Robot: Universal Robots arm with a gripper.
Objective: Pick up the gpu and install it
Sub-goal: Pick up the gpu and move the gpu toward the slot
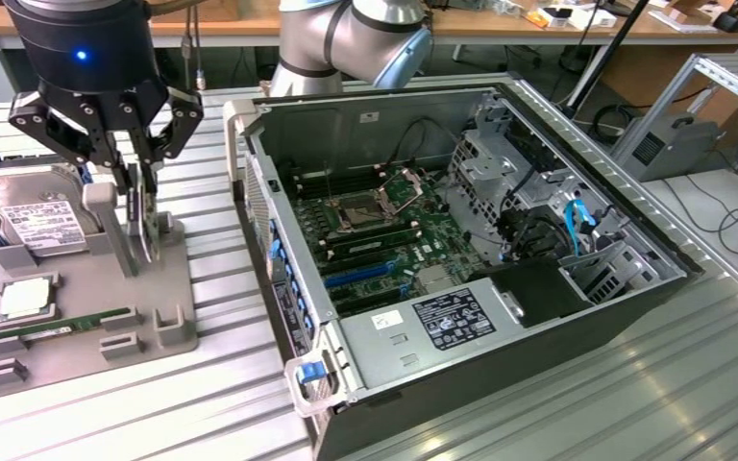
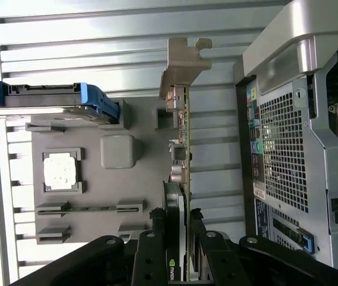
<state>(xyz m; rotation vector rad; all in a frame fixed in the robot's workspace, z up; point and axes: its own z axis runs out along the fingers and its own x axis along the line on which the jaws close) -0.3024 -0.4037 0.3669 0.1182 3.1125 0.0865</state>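
The hand [image 2: 177, 215] is clamped on the gpu [image 2: 181, 155], held upright between its fingers in the gray holder [image 2: 139, 179]. A straight, untilted lift is advised to avoid binding.

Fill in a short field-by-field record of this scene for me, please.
gripper: directly over the gpu, at its upper edge
gpu: upright on edge in the grey fixture tray
hard drive: leaning in a slot of the same tray
memory stick: standing on its long edge in the tray
computer case: open, beside the tray on the exterior view's right
install: not yet done
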